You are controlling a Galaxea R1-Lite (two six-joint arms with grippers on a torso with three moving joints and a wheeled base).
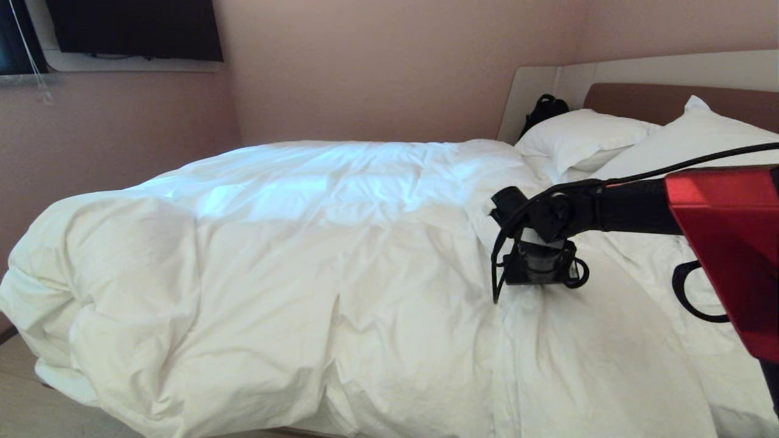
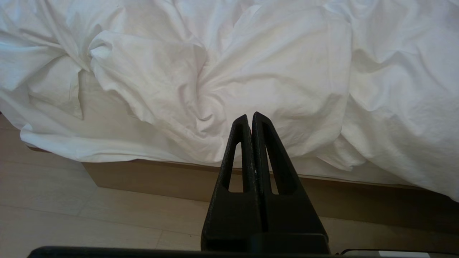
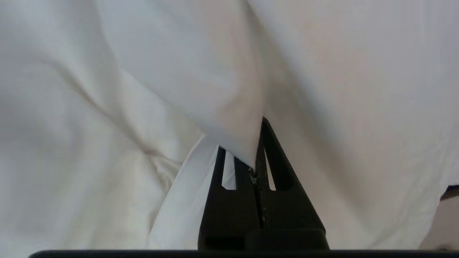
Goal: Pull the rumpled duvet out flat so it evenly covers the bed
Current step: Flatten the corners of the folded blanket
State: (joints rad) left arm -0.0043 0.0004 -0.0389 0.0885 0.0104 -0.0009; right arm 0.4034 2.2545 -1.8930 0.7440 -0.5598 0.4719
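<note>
Our right gripper (image 3: 256, 157) has its jaws clamped on a duvet (image 1: 292, 255) fold near the pillows (image 1: 584, 140). Our left gripper (image 2: 251, 120) hangs beside the bed (image 2: 150, 179), jaws together.

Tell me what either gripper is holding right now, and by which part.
The right gripper has its jaws shut on a fold of the duvet, near the pillows. The left gripper is shut on nothing.

Rumpled white duvet (image 1: 274, 274) over bed (image 1: 535, 91), right gripper (image 1: 538, 283) down on it
</note>
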